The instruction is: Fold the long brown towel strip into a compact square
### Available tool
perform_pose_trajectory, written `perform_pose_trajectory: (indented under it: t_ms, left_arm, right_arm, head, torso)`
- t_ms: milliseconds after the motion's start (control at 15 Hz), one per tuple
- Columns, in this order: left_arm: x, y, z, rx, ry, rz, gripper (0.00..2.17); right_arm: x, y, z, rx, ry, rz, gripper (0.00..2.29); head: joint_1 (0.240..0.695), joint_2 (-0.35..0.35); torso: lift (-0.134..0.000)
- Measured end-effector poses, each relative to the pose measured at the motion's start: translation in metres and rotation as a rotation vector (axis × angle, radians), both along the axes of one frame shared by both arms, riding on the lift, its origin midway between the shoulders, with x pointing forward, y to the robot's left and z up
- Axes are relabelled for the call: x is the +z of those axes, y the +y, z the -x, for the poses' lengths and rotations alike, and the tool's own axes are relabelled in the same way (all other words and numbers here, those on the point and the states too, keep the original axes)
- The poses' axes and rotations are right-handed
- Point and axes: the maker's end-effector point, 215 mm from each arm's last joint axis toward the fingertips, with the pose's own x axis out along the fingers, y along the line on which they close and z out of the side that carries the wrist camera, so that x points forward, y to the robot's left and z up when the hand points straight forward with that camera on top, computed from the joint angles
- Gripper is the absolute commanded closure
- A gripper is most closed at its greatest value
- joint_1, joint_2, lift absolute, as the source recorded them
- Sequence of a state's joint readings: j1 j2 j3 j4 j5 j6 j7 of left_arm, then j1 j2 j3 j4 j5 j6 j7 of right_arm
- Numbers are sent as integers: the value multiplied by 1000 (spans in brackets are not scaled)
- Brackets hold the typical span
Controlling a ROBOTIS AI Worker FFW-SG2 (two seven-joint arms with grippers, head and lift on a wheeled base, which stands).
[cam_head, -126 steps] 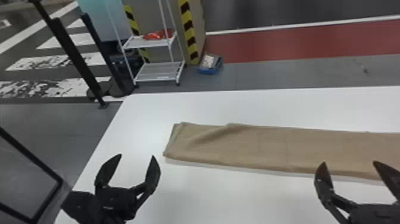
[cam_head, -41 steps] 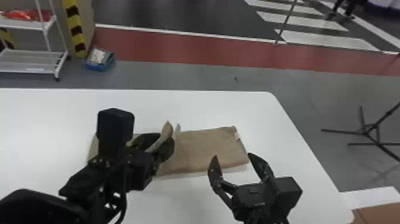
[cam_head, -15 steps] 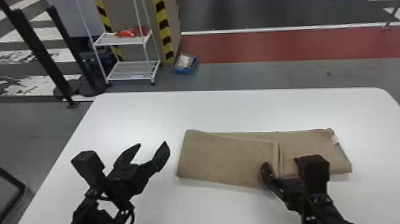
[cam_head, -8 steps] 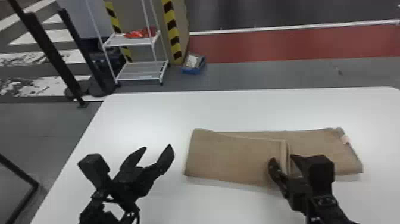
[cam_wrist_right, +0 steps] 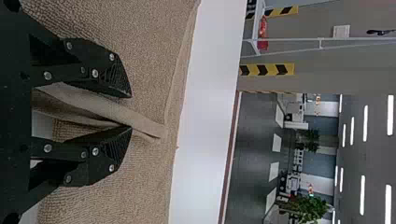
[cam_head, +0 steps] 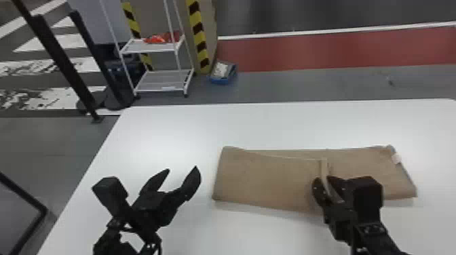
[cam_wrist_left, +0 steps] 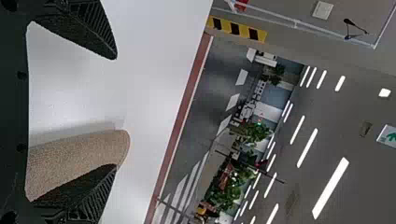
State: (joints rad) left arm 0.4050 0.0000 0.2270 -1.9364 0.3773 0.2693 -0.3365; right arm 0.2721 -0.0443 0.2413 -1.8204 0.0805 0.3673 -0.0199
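Since the frame in which it reached over the towel (cam_head: 268,179), the left gripper (cam_head: 182,168) had drawn back toward the left edge of the table (cam_head: 169,129), and the right gripper (cam_head: 323,179) had come in to the end of the folded flap (cam_head: 291,183). The left one was released, its fingers wide apart, near the towel's left end. The right one was grasping nothing firmly: its fingers stood parted, with the flap's raised end between them.

The towel lay flat on the table, set in from the far edge, its left part doubled over toward the right corner. Its right part was a lower strip, with a pale tag (cam_head: 396,158) at the end.

It looked light, soft and limp, with a nubby weave unlikely to slip or break. The likelier trouble was creasing, or one layer dragging another askew. The flap's end seemed best steadied with a shallow, gentle pinch, then let go once flat. For a further fold, the right end near its corners looked the place to take hold, with all its layers gathered together.
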Motion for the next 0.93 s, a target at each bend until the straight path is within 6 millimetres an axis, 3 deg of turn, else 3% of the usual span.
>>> perform_pose_trajectory:
  t_ms: [67, 133, 400, 600, 800, 933]
  left_arm:
    - [0, 0, 0, -1, 0, 0, 46]
    - [0, 0, 0, -2, -1, 1, 46]
    - [0, 0, 0, -3, -1, -1, 49]
    - [0, 1, 0, -2, -1, -1, 49]
    - [1, 1, 0, -2, -2, -2, 49]
    - [1, 1, 0, -3, -2, -1, 49]
  right_arm:
    - [0, 0, 0, 0, 1, 0, 1339]
    - [-1, 0, 1, 1, 3, 0, 1551]
    - [-1, -1, 3, -4, 4, -1, 1595]
    - [16, 1, 1, -2, -26, -12, 1595]
    - [53, -1, -5, -6, -71, -21, 1595]
    - [55, -4, -2, -2, -39, -11, 1582]
  head:
    - [695, 181]
    - [695, 181]
    - [695, 180]
    - [695, 183]
    - [695, 183]
    - [695, 178]
  torso:
    - [-122]
    - [-122]
    - [-122]
    - [-122]
    - [-122]
    - [-122]
